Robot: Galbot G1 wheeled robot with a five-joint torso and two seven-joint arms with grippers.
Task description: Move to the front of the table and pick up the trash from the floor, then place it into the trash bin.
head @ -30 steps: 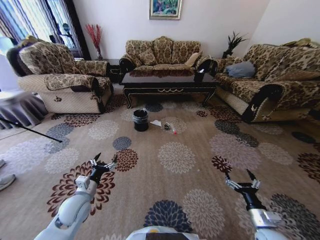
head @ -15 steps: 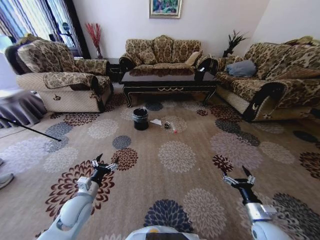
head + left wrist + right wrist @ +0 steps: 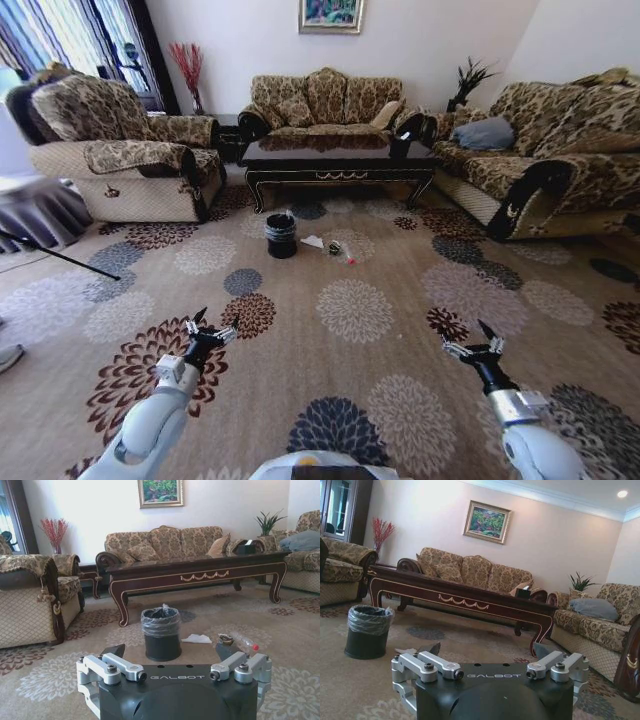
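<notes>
Your trash bin [image 3: 281, 238] stands on the carpet just before the coffee table [image 3: 338, 160]; beside the bin lie the paper piece [image 3: 312, 242], dark wrapper [image 3: 334, 249] and bottle [image 3: 347, 257]. Your left gripper [image 3: 212, 327] and right gripper [image 3: 473, 340] hang well short of the bin, fingers spread, empty.

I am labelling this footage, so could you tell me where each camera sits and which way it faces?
Head view: high, looking forward and down over carpet at the table, trash bin and trash; left hand and right hand show.
Left wrist view: low, facing bin and trash; its own hand shows.
Right wrist view: low, facing the table; its own hand shows.
All share bin and table.
</notes>
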